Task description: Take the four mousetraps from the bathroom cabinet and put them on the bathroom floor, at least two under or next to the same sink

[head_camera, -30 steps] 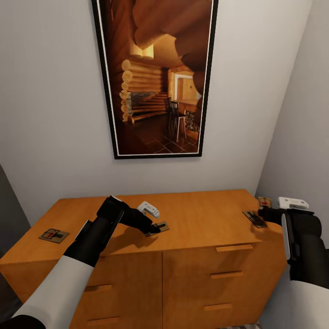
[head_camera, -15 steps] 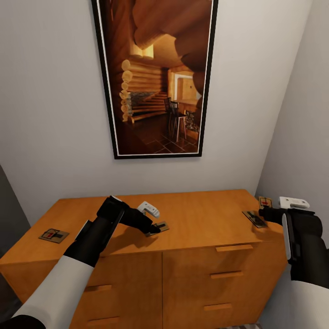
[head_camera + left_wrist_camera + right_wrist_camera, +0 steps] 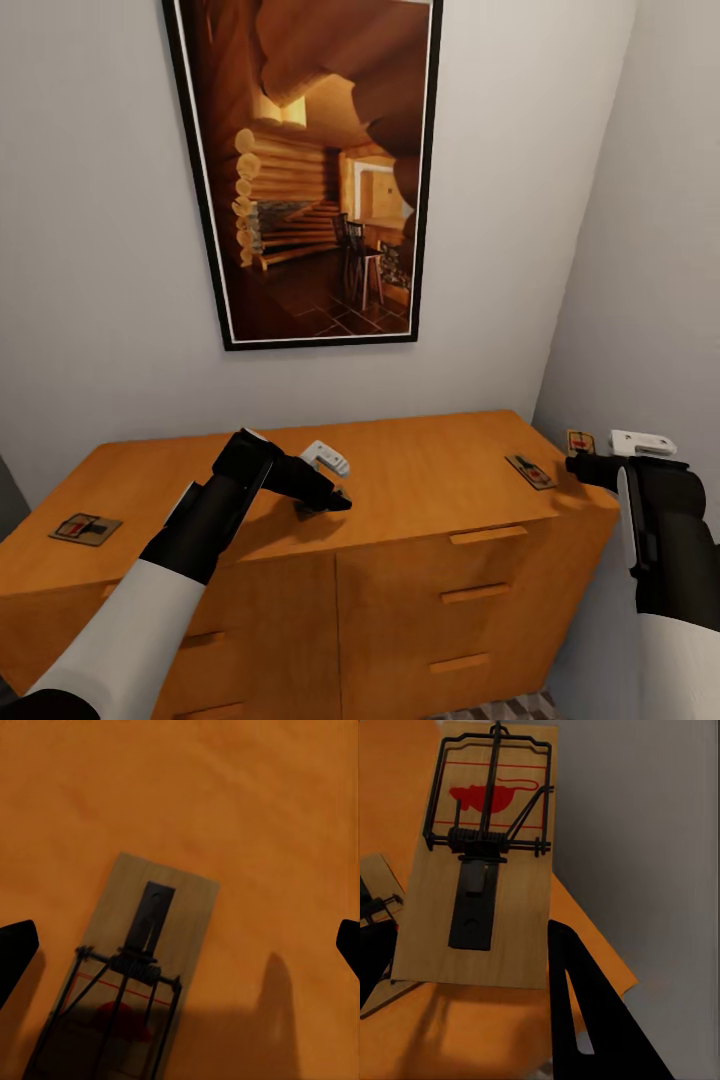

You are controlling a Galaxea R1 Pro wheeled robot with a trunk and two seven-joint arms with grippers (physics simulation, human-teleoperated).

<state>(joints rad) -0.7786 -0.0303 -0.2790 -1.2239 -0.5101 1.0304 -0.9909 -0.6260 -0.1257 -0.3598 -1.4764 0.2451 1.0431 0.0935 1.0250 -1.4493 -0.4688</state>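
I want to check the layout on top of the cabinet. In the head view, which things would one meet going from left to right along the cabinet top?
Mousetrap at the left end → left tool → mousetrap near the right end → mousetrap by the right corner → right tool.

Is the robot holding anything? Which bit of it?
Yes. Its right hand pinches a small flat tan wooden mousetrap by its plain end, away from the red mark. The left hand is open and holds nothing.
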